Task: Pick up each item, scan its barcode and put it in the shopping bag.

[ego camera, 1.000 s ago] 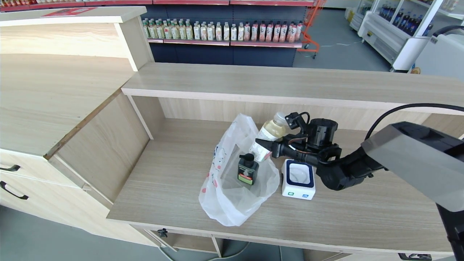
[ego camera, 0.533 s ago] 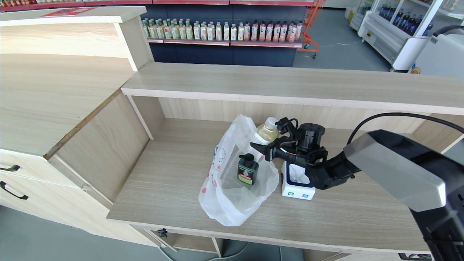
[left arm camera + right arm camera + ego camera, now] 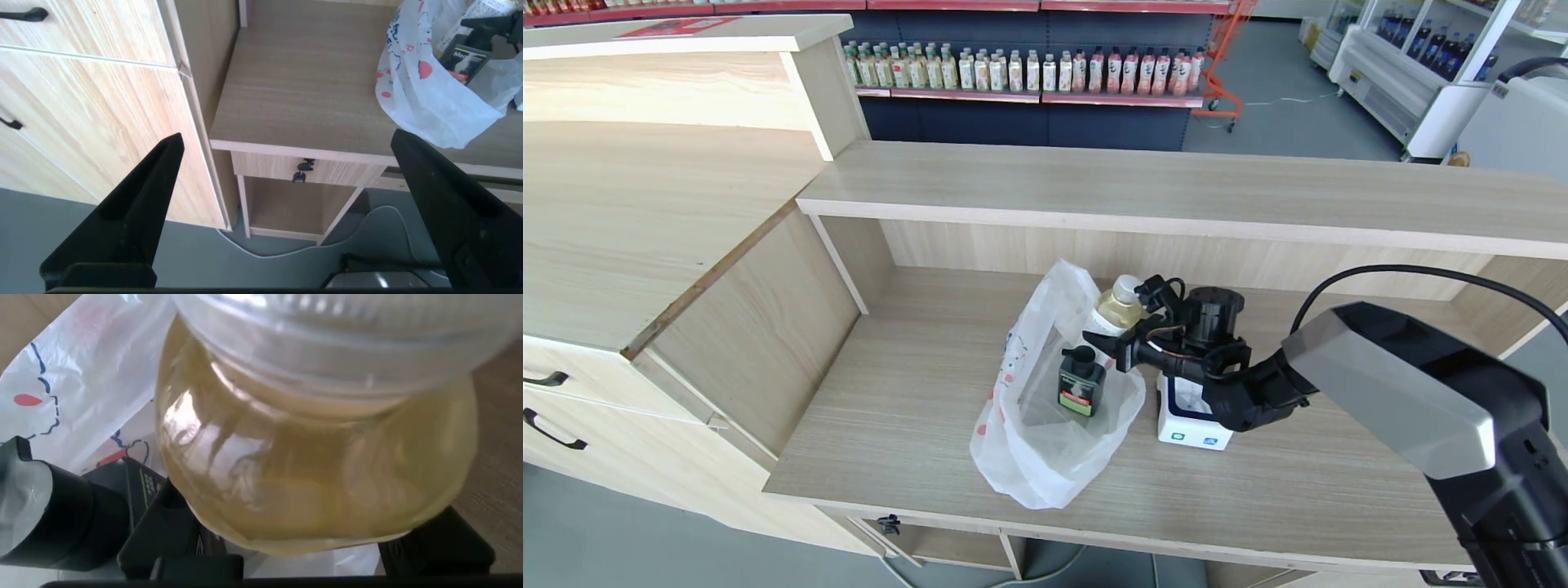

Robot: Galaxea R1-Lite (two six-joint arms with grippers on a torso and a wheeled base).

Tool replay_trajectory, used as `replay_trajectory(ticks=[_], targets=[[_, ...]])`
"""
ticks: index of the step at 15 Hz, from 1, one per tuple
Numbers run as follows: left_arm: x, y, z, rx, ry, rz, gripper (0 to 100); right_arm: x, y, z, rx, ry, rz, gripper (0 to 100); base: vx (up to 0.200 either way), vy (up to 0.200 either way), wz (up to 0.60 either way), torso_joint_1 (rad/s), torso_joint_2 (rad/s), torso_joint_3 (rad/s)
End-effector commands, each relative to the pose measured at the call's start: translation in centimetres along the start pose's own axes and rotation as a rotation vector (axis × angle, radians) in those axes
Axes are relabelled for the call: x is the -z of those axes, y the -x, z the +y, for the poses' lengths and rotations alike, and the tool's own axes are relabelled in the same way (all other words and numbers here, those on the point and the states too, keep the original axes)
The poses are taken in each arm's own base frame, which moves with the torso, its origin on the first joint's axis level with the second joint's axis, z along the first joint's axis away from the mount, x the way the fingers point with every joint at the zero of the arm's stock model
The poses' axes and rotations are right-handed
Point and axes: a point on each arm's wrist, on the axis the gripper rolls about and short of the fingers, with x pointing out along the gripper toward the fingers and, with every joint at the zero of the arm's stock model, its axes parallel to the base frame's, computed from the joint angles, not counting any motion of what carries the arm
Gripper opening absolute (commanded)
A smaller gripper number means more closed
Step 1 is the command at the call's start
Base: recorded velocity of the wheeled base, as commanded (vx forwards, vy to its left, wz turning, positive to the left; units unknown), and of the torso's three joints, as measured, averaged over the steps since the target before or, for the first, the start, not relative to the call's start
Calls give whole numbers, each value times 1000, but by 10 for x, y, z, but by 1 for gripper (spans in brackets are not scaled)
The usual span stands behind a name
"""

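Note:
A white plastic shopping bag [image 3: 1037, 425] stands open on the wooden counter [image 3: 915, 408], and a black pump bottle [image 3: 1081, 382] stands upright inside it. My right gripper [image 3: 1109, 339] is opening around a tea bottle [image 3: 1115, 313] with yellow liquid and a white cap, which is almost upright at the bag's far right rim. Seen from the right wrist, the tea bottle [image 3: 319, 457] is beside the pump bottle [image 3: 57, 523], at the bag's opening. My left gripper [image 3: 294, 204] is open and holds nothing, off the counter's front left corner, with the bag [image 3: 433, 90] farther away.
A white and blue barcode scanner [image 3: 1192, 412] sits on the counter just right of the bag, under my right arm. A raised shelf [image 3: 1176, 192] runs along the back and a side panel [image 3: 760, 335] closes the left. Drawers [image 3: 90, 106] stand beside the left gripper.
My right gripper has carried the tea bottle left and down, from above the bag's far right rim to the bag's opening, and the bottle has turned more upright.

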Motion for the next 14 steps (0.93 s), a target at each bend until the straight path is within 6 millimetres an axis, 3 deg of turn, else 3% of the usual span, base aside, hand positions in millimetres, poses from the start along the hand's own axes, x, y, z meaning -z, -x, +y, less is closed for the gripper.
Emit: replay_trajectory(ticks=[1, 2, 6, 10, 11, 14], targets=[[0, 0, 0, 0, 1, 0, 100, 1, -2, 3, -7, -2, 2, 0, 0, 0, 0, 0, 0, 0], [0, 0, 0, 0, -1, 0, 100, 0, -2, 3, -7, -1, 1, 100, 0, 0, 0, 0, 0, 0], [0, 0, 0, 0, -1, 0, 100, -17, 2, 4, -51, -30, -19, 100, 0, 0, 0, 0, 0, 0], [0, 0, 0, 0, 1, 0, 100, -65, 19, 7, -52, -183, -74, 100, 0, 0, 0, 0, 0, 0], [0, 0, 0, 0, -1, 0, 100, -74, 25, 8, -51, -204, -79, 100, 0, 0, 0, 0, 0, 0], [0, 0, 0, 0, -1, 0, 100, -110, 70, 14, -56, -287, -64, 100, 0, 0, 0, 0, 0, 0]])
